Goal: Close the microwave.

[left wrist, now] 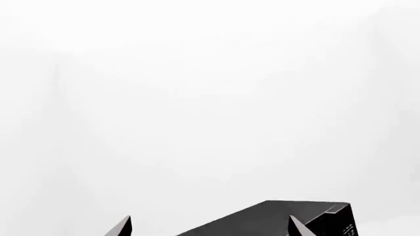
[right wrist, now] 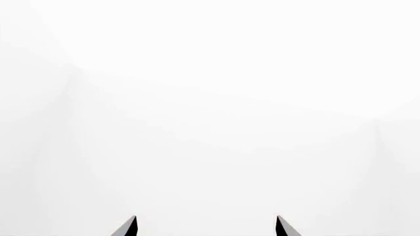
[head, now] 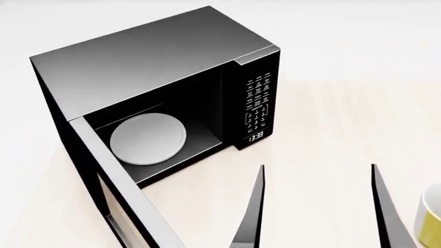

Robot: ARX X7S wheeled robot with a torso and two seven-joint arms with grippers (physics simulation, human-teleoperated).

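The glossy black microwave (head: 152, 57) stands on a pale table in the head view. Its door (head: 113, 181) is swung wide open toward the lower left. A white round plate (head: 148, 139) lies inside. The keypad (head: 257, 101) and the clock (head: 255, 136) face front right. My right gripper (head: 317, 166) is open and empty, to the right of the microwave and in front of it; its wrist view (right wrist: 206, 216) shows only white. My left gripper (left wrist: 210, 217) is open and empty, with the microwave's top (left wrist: 269, 219) beyond its fingertips. It does not show in the head view.
A white and yellow mug (head: 430, 217) stands at the right edge of the head view, just right of my right gripper's fingers. The pale table (head: 331, 113) extends to the right of the microwave, with a white wall behind it.
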